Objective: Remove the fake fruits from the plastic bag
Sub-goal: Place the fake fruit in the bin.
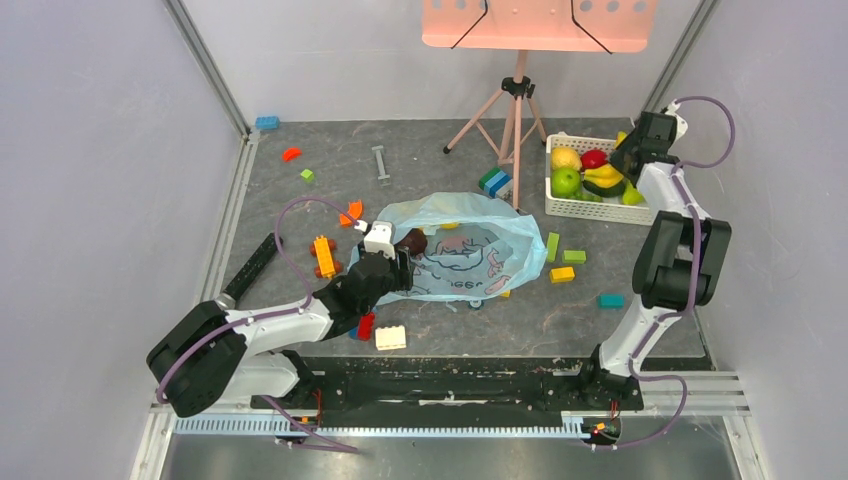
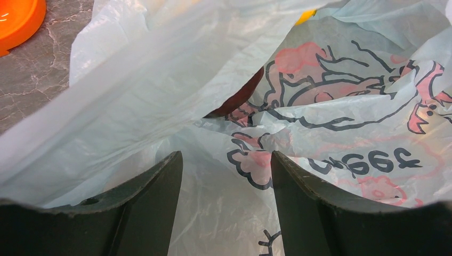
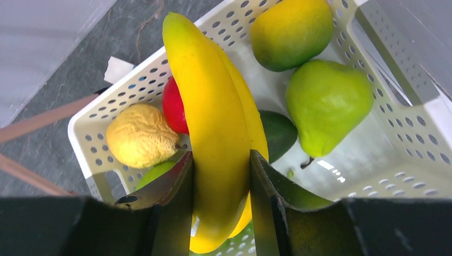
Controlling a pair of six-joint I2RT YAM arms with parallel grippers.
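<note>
— What is the room like?
— A dark marbled table (image 1: pixel 420 170), grey walls (image 1: pixel 90 150), and a pink tripod (image 1: pixel 515 110) at the far side.
— And the arms?
— The left arm (image 1: pixel 270 325) reaches low to the left mouth of the plastic bag (image 1: pixel 470 250) at mid-table. The left gripper (image 2: pixel 226 162) has its jaws wide, with a dark maroon fruit (image 2: pixel 240 96) just inside the bag. The right arm (image 1: pixel 680 250) stretches far right, and the right gripper (image 3: pixel 221 160) is clamped on the banana bunch (image 3: pixel 213 96) over the white basket (image 3: pixel 394 154).

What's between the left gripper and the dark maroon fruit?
Only crumpled folds of the plastic bag lie between the open left gripper and the dark maroon fruit, as the left wrist view shows.
</note>
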